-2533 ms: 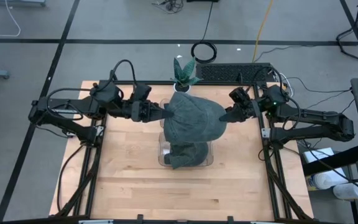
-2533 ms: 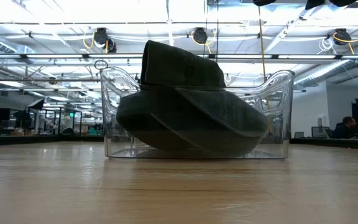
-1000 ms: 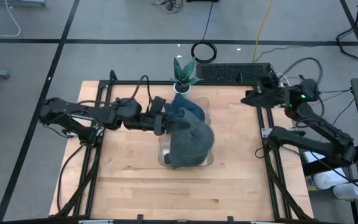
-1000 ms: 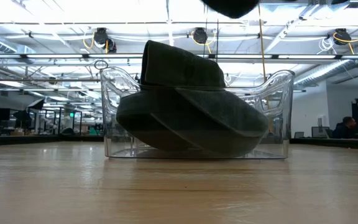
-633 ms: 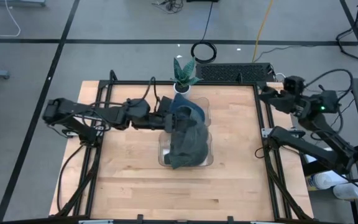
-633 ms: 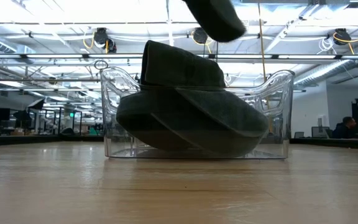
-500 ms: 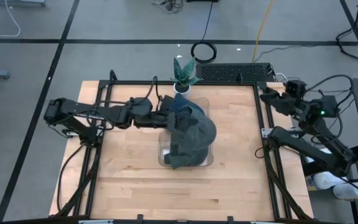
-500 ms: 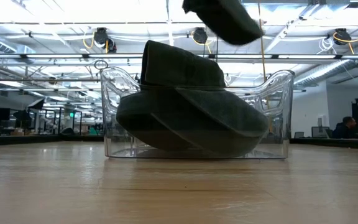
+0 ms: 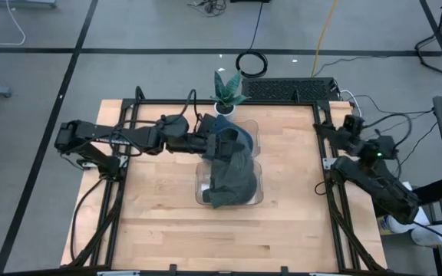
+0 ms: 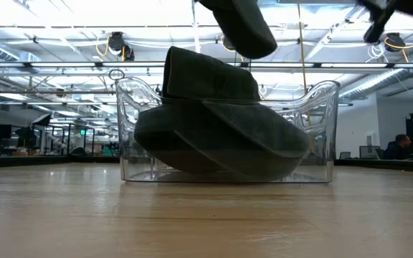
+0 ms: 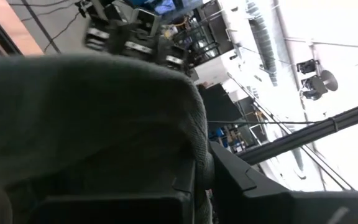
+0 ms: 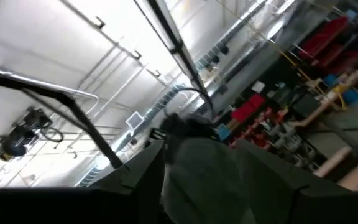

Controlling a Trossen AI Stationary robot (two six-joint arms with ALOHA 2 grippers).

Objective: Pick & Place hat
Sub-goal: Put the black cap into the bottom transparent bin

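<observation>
Nearest the low camera, bare wooden surface [image 10: 206, 215] runs up to a clear plastic bin [image 10: 320, 136] standing on it. Inside the bin lies a dark grey-green hat [image 10: 221, 140], its brim tilted against the see-through walls and its crown rising above the rim. Above that, a second dark hat [image 10: 244, 25] hangs in the air, its lower edge just over the crown of the one in the bin, whether touching or apart cannot be told.

From overhead, the bin [image 9: 255, 132] sits about midway across the surface [image 9: 167, 230], toward its far half, with dark fabric filling it and spilling over its front rim. The left gripper [image 9: 212, 143] reaches in from the left and sits over the bin's far-left part, its jaws clenched on the hanging hat [image 9: 235, 146] at its edge; the left wrist view is almost filled by that hat's fabric [image 11: 92, 124], bunched right at the gripper.

Off to the right, the right gripper [image 9: 322, 127] is drawn back to the surface's right edge, well apart from the bin, its jaws released and holding nothing.

Beyond the bin, at the far edge, stand a small potted plant [image 9: 227, 90], a black mesh-topped box beside it, and a coiled black cable [image 9: 252, 63] on the floor behind.
</observation>
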